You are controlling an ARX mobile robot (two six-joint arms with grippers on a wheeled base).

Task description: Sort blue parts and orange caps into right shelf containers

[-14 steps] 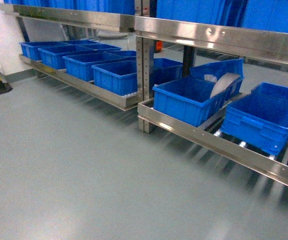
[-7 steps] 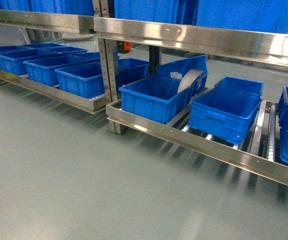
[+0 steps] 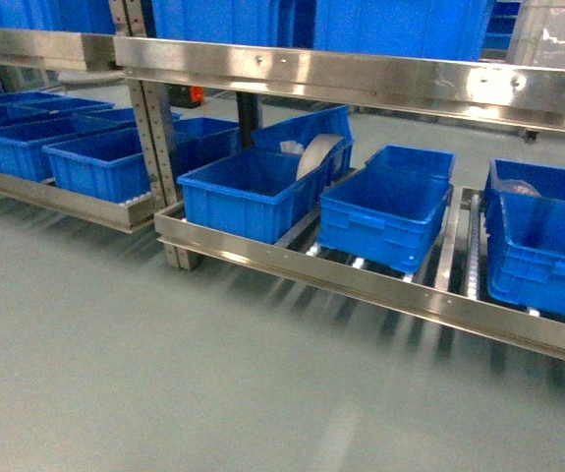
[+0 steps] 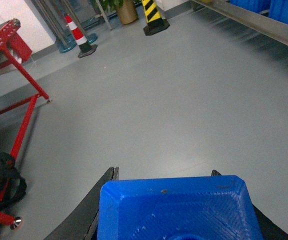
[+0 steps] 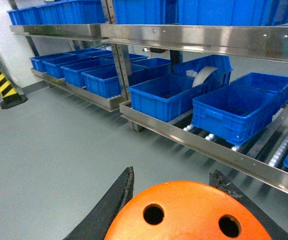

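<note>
Swung rightward along the shelf [image 3: 361,280], bringing a third crate [image 3: 542,251] into sight. Left gripper [image 4: 176,210] clamped on a blue part [image 4: 176,212]; right gripper [image 5: 184,210] clamped on an orange cap [image 5: 189,215]. Best to stop square before the crates, then lower each piece inside before letting go.

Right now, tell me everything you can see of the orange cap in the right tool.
The orange cap fills the bottom of the right wrist view, seen from its top: a smooth, matte, plastic-looking orange face with two round dark holes showing. Its lower part is cut off by the frame. The right tool has a dark finger on each side, apparently gripping it. No print is visible.
</note>
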